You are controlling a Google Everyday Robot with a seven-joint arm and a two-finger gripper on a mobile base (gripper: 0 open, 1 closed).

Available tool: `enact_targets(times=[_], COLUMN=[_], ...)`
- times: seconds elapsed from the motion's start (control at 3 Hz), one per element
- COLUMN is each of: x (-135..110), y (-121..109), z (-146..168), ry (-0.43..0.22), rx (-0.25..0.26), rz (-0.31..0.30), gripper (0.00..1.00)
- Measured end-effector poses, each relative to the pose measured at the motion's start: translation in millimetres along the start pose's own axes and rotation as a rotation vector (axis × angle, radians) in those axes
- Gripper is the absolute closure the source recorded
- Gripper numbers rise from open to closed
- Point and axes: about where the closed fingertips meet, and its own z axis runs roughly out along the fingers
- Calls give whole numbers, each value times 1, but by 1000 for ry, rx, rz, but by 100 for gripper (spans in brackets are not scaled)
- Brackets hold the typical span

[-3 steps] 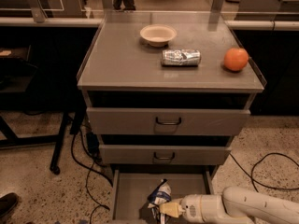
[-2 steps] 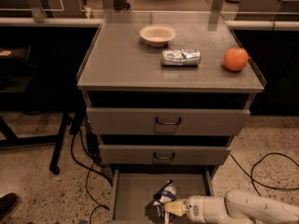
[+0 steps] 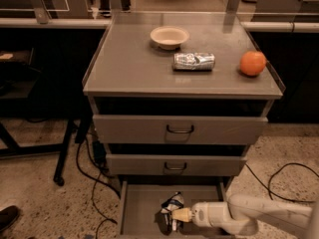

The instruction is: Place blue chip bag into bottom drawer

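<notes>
The blue chip bag (image 3: 172,206) is crumpled and stands partly upright inside the open bottom drawer (image 3: 142,208), near the middle of its grey floor. My gripper (image 3: 180,215) reaches in from the right on a white arm, low over the drawer. Its pale fingertips are closed on the bag's right side. The bag's lower part is dark and hard to make out.
Two upper drawers with dark handles (image 3: 179,129) are shut. On the cabinet top stand a pale bowl (image 3: 169,36), a crushed silver can (image 3: 194,61) and an orange (image 3: 252,63). Cables (image 3: 92,178) trail on the floor at the left and right. A shoe (image 3: 7,217) is at the lower left.
The gripper and the bag have shifted down inside the drawer. Nothing else has moved except the person's legs in the background.
</notes>
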Motion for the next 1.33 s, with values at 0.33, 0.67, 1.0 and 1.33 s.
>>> enact_targets(times=[0.33, 0.67, 1.0, 1.33], x=[-2, 1, 2, 2], y=[-22, -40, -52, -63], z=[25, 44, 57, 63], ry=[48, 81, 99, 99], rx=[3, 33, 48, 59], rz=[20, 28, 21, 21], gripper=[100, 100, 100, 100])
